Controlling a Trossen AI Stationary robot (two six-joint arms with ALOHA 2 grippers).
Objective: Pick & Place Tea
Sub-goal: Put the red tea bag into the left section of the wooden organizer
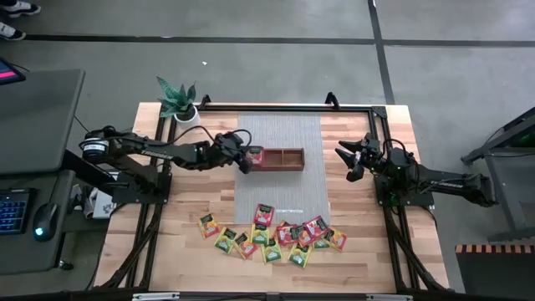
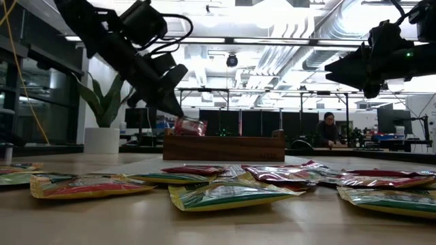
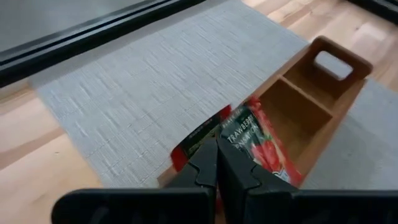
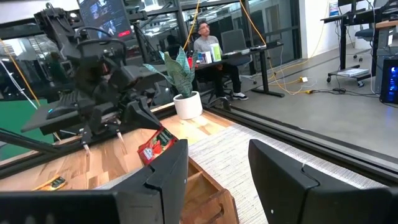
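A brown wooden tray (image 1: 288, 159) with three compartments stands on a grey mat (image 1: 280, 125) at the table's middle. My left gripper (image 1: 245, 159) reaches in from the table's left and is shut on a red tea packet (image 3: 255, 140) at the tray's left end (image 2: 170, 143). Several more tea packets (image 1: 272, 234), red, yellow and green, lie loose on the wood near the table's front edge. My right gripper (image 1: 351, 159) waits open and empty at the table's right, level with the tray. My left gripper pinches the red packet by one edge (image 3: 233, 146) between its two fingers, which slant down from the table's left. The packet sticks out past the fingertips, tilted, above the tray's left compartment (image 3: 292, 115). Whether it touches the tray's rim, I cannot tell.
A potted plant (image 1: 178, 100) stands at the table's far left corner. Black frame rails (image 1: 284, 107) run along the far edge and both sides. Beyond the table a person (image 4: 205, 37) sits at a desk.
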